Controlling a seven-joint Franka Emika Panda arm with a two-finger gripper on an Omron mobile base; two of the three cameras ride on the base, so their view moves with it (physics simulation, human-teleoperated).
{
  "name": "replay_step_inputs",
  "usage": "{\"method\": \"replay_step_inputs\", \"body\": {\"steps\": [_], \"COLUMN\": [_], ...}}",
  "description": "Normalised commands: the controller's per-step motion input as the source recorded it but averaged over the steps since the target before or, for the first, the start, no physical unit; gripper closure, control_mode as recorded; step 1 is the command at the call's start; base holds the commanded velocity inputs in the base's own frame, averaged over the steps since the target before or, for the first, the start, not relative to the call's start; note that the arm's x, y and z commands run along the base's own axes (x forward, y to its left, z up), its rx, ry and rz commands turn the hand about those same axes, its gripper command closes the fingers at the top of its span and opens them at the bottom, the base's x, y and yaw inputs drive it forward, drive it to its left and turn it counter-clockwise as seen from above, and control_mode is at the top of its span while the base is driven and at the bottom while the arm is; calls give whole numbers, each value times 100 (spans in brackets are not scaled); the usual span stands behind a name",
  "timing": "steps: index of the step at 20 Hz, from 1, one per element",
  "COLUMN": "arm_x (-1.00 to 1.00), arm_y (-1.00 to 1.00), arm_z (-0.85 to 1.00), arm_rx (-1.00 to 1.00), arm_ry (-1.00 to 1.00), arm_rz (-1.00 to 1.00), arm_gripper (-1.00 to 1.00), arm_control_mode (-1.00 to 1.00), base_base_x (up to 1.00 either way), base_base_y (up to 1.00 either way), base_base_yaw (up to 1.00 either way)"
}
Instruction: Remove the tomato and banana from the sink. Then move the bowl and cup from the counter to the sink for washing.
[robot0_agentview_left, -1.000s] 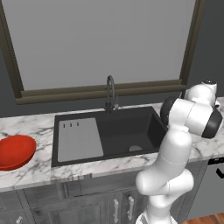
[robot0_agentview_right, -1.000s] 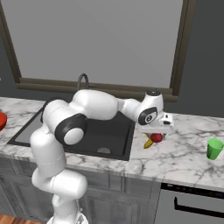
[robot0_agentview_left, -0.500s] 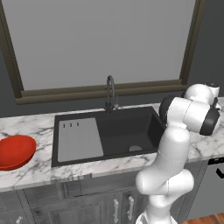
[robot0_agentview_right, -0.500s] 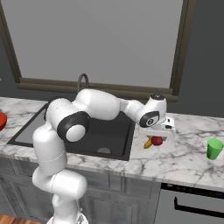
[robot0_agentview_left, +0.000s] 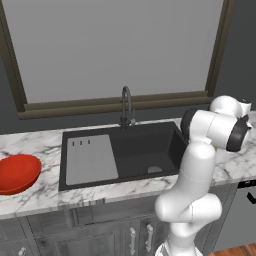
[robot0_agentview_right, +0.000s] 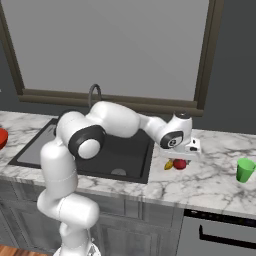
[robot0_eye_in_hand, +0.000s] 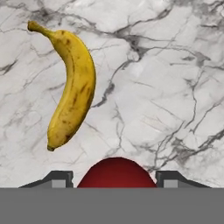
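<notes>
Over at the far left the bowl (robot0_agentview_left: 17, 172) is sitting on the marble table (robot0_agentview_left: 42, 192), well apart from the black sink (robot0_agentview_left: 125, 150), whose basin is lying bare beside its grey drainboard (robot0_agentview_left: 90, 159). The arm is reaching across the sink's right edge, and its gripper (robot0_agentview_right: 181, 156) is hanging low over the table just beyond that rim. In the hand view the jaws are closed, one finger (robot0_eye_in_hand: 57, 178) on each side of the tomato (robot0_eye_in_hand: 116, 172), holding it just above the marble. The banana (robot0_eye_in_hand: 72, 83) is lying on the marble just beside the tomato. Further right the green cup (robot0_agentview_right: 245, 169) is standing upright, well apart.
</notes>
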Motion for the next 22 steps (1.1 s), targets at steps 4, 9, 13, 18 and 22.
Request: {"method": "replay_step_inputs", "body": {"steps": [4, 9, 13, 18, 22], "arm_x": [5, 4, 4, 3, 4], "arm_y": [0, 0, 0, 0, 0], "arm_z": [-16, -15, -18, -18, -22], "arm_rx": [5, 4, 0, 0, 0], "arm_ry": [2, 0, 0, 0, 0], "arm_rz": [0, 0, 0, 0, 0], "arm_gripper": [100, 100, 100, 100, 100], "arm_control_mode": [-100, -100, -100, -100, -100], "base_base_x": [0, 0, 0, 0, 0], "base_base_y": [0, 0, 0, 0, 0], "base_base_yaw": [0, 0, 0, 0, 0]}}
